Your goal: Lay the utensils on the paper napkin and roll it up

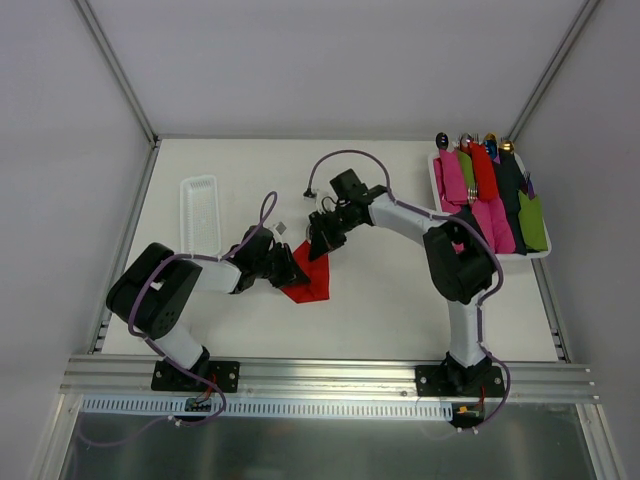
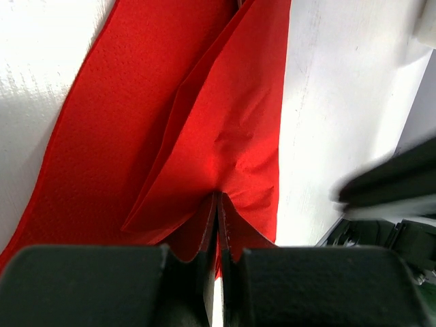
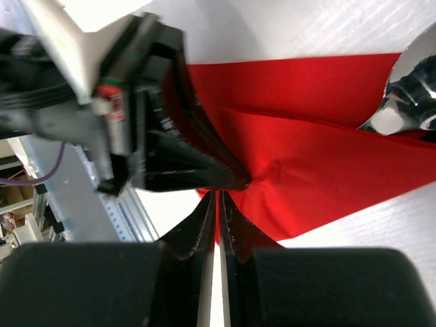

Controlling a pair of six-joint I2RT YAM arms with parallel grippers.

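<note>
The right tool is empty, and the left tool (image 2: pixel 216 204) clenches a fold of the red napkin (image 1: pixel 312 281) (a spoon (image 3: pixel 407 92) lies partly on it).

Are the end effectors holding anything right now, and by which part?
Only one pinches the red paper napkin at a bunched fold: the left end effector; the right end effector is empty.

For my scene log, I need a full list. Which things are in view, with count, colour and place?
paper napkin: one, red, mid-table, folded.
spoon: one, silver, bowl showing at the napkin.
ribbed tray: one, white, table's far left.
bundle tray: one, white, far right.
rolled bundles: several, pink, green, red, dark, in that tray.
table: one, white.
left tool: one, black, shut on the napkin.
right tool: one, black, shut above the napkin.
</note>
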